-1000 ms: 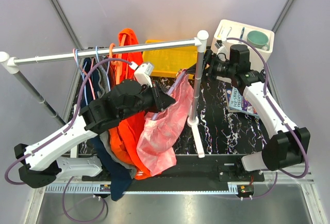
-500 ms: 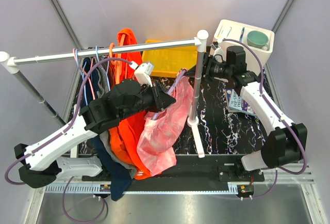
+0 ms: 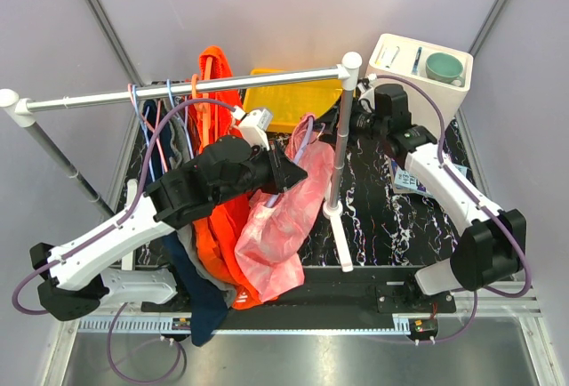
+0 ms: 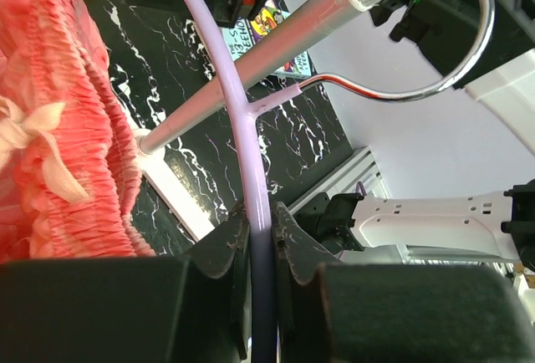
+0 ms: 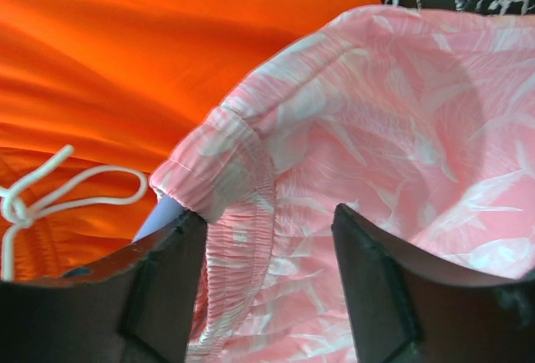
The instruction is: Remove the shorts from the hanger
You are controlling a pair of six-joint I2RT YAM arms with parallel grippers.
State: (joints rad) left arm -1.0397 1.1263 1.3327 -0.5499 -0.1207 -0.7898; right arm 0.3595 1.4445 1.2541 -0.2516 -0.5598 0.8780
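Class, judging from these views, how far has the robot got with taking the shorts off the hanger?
Done: the left gripper is shut on the lilac hanger. In hand: the right gripper, open, straddles the waistband of the pink shorts. Left: the pink shorts are not yet off the hanger, and the orange shorts hang untouched.

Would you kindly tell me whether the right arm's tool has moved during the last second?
Yes. The right tool has moved left in the top view, away from the white box.
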